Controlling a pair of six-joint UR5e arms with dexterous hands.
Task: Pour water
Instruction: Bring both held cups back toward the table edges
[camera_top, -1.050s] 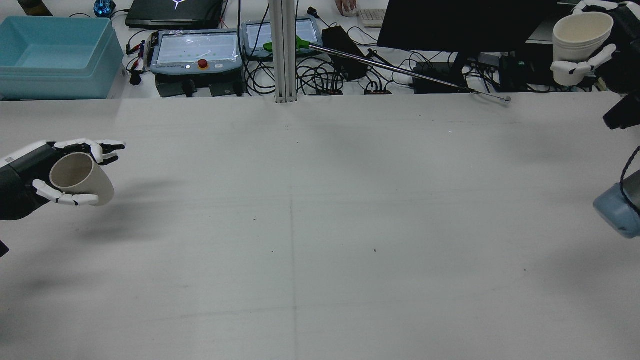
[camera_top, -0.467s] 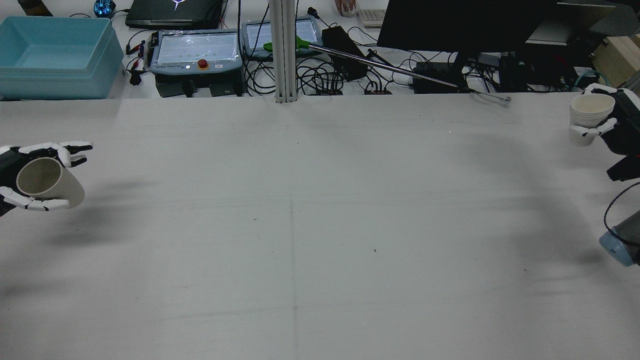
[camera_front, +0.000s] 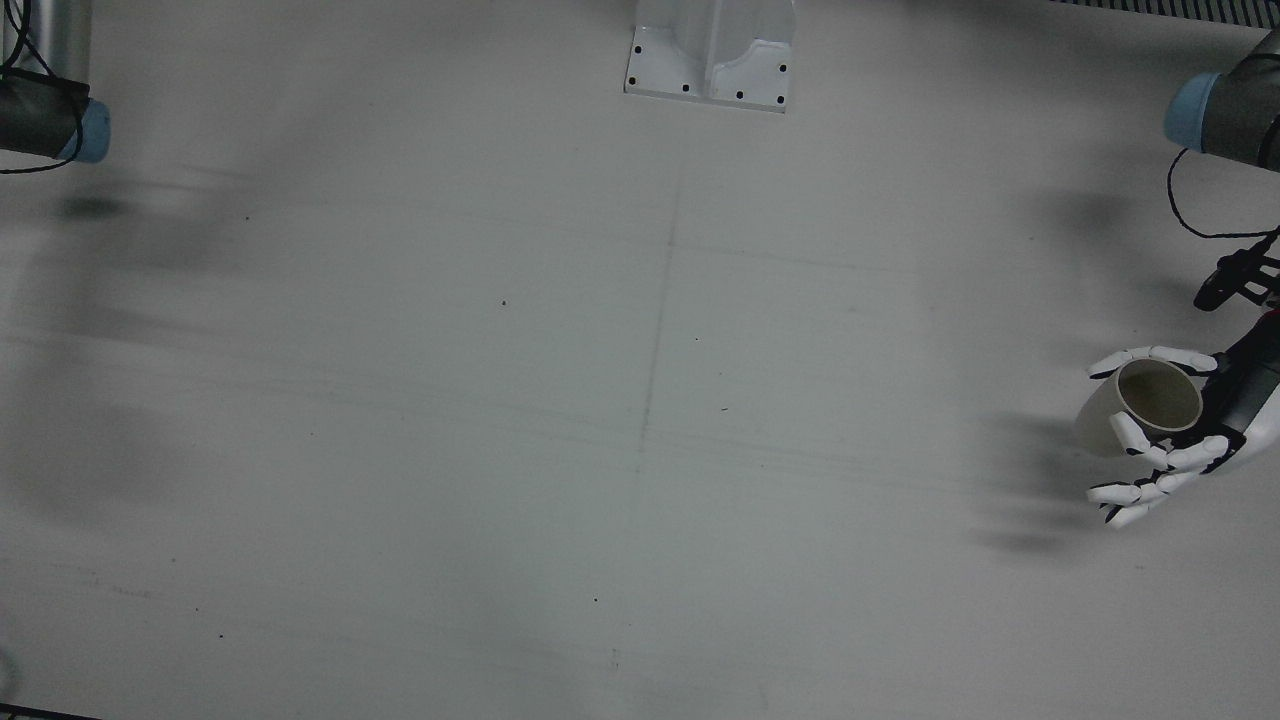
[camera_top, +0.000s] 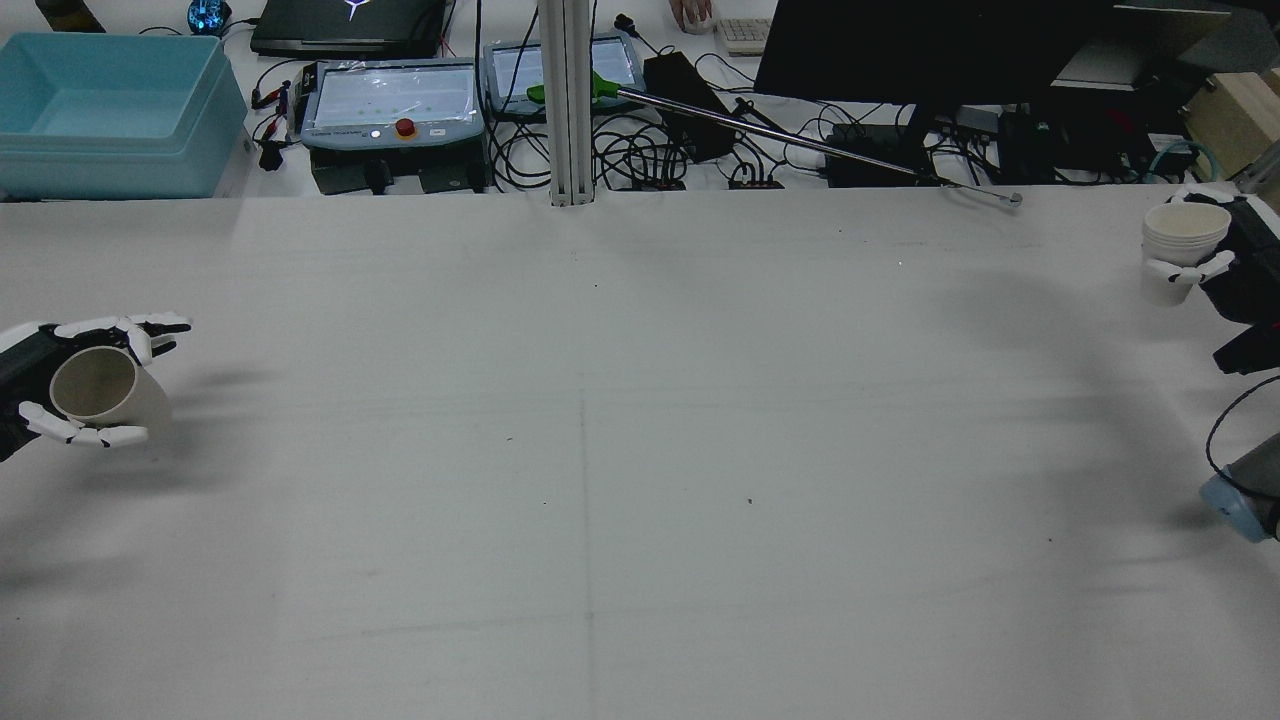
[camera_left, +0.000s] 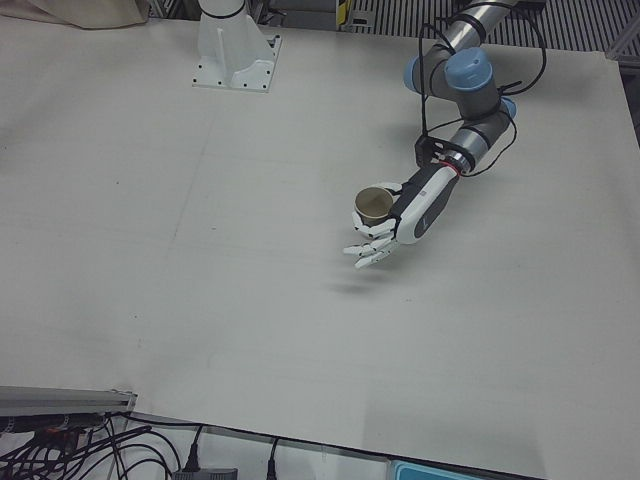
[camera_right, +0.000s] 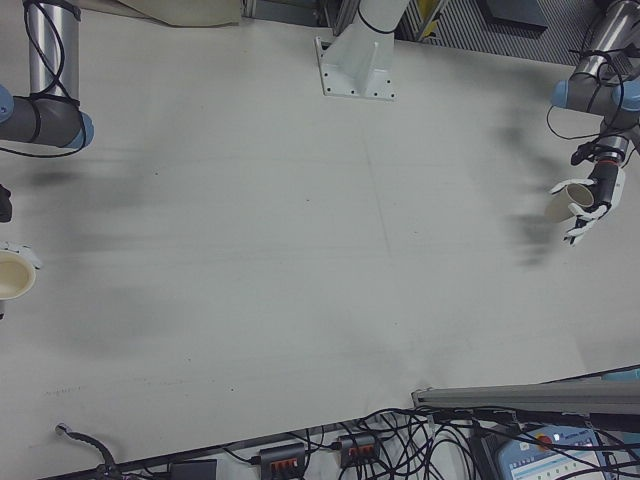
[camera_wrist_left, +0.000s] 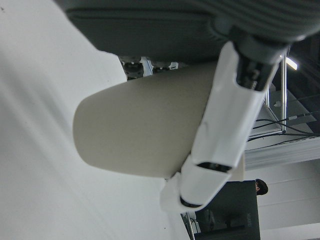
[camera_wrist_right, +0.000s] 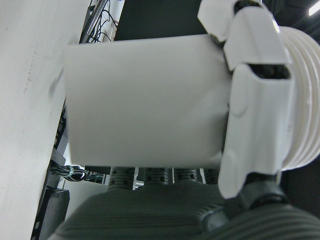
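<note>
1. The left hand (camera_top: 70, 385) is holding a beige paper cup (camera_top: 100, 388) at the far left edge of the table (camera_top: 640, 450) in the rear view, its fingers (camera_top: 125, 326) curling over the top of the cup wall while the thumb is wrapping underneath.
2. That beige paper cup is lying tilted in the grip, its open mouth facing back toward the palm side and upward, its base pointing out past the fingertips toward the table's middle.
3. In the front view the same left hand (camera_front: 1180, 430) is showing at the right edge, with the beige paper cup (camera_front: 1135, 405) sitting between the upper finger and the lower spread fingers; some of those lower fingers are sticking out free of the cup.
4. The left hand view is showing the cup wall (camera_wrist_left: 145, 130) pressing against a white finger (camera_wrist_left: 225, 130) that is crossing it, with the table surface lying beyond the cup.
5. The right hand (camera_top: 1225, 260) is gripping a stack of white cups (camera_top: 1180, 240) at the far right edge of the table in the rear view, held upright with the mouth facing up; a white finger is crossing the front of the stack.
6. In the right hand view the stack's ribbed rims (camera_wrist_right: 300, 100) are lying just past the fingers (camera_wrist_right: 255, 100) closing around the cup wall.
7. The two hands are staying well apart, with bare table between them.
</note>
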